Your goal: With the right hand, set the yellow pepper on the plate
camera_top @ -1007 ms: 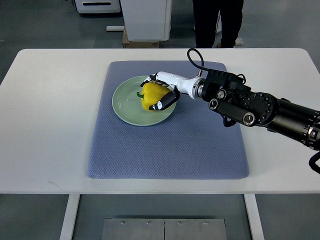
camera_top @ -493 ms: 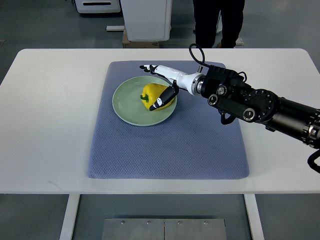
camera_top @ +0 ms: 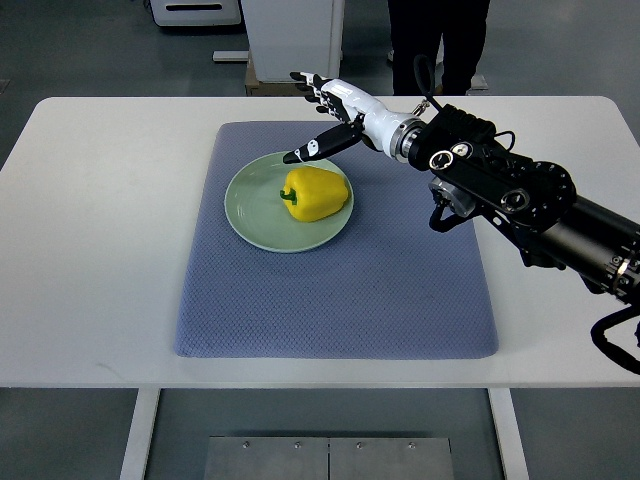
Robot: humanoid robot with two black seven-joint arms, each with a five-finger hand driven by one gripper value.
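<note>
yellow pepper (camera_top: 316, 193) on plate (camera_top: 250, 216), right hand (camera_top: 335, 115) spread above, person cropped

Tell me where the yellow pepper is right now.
In the top view, the yellow pepper sits on the green plate, just below the open right hand.

We see bright, even overhead light; soft shadows on the white rectangular table (camera_top: 100, 250); sharp focus, no glare.

White right hand (camera_top: 338, 112), black-tipped fingers (camera_top: 300, 154); black arm, looped cable.
</note>
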